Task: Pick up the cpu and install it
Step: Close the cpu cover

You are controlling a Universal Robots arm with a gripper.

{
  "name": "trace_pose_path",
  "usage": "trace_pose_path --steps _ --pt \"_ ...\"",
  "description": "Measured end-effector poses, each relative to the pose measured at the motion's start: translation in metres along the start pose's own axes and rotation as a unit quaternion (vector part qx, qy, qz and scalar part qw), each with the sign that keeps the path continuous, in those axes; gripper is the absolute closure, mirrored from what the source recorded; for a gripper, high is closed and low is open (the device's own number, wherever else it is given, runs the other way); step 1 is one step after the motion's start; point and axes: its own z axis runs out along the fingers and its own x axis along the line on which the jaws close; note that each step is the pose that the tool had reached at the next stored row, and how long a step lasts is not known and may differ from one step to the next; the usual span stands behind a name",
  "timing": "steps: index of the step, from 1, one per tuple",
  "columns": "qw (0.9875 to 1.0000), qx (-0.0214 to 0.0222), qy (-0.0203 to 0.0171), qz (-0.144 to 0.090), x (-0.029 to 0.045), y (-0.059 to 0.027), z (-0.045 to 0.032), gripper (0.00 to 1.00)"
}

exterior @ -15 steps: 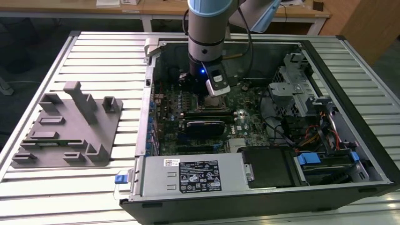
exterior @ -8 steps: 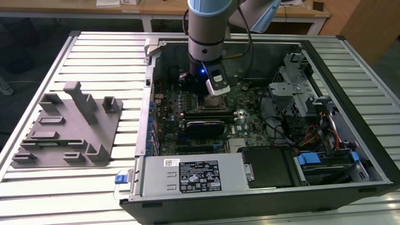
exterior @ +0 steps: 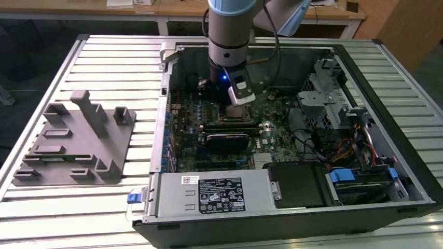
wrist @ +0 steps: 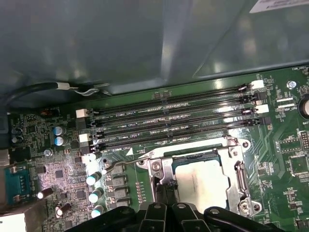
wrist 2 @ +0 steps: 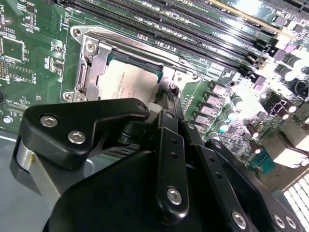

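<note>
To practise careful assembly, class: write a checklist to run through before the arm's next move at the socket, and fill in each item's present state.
1. cpu lies inside the socket frame: ok.
2. End effector is close beside the cpu: ok.
3. Socket lever latched: cannot tell.
4. Black cable lies apart from the socket frame: ok.
5. Grey fixture stands outside the case: ok.
</note>
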Motion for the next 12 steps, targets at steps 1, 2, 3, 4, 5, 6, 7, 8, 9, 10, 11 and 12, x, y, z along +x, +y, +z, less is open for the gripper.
trace_pose_path --steps 1,2,3,4,5,6,7,8,9,10,11,12 --pt "1.0000 0.0001 0.0000 0.000 0.0000 0.0001 -0.0013 0.89" --pt "1.0000 0.0000 0.0000 0.000 0.0000 0.0002 -0.0029 0.89" --pt "1.0000 0.0000 0.0000 0.000 0.0001 0.0003 -0.0046 0.89" --pt "1.0000 0.0000 0.0000 0.000 0.0001 0.0004 -0.0066 0.89" --pt "1.0000 0.0000 0.0000 0.000 0.0001 0.0006 -0.0086 0.89" --pt "1.0000 0.0000 0.0000 0.000 0.0001 0.0007 -0.0108 0.89" --pt "1.0000 0.0000 0.0000 0.000 0.0001 0.0009 -0.0127 0.89" --pt "1.0000 0.0000 0.0000 0.000 0.0001 0.0010 -0.0145 0.89" --pt "1.0000 0.0000 0.0000 0.000 0.0002 0.0011 -0.0163 0.89" --pt "1.0000 0.0000 0.0000 0.000 0.0002 0.0012 -0.0179 0.89" --pt "1.0000 0.0000 0.0000 0.000 0.0002 0.0013 -0.0200 0.89" --pt "1.0000 0.0000 0.0000 0.000 0.0002 0.0015 -0.0218 0.89"
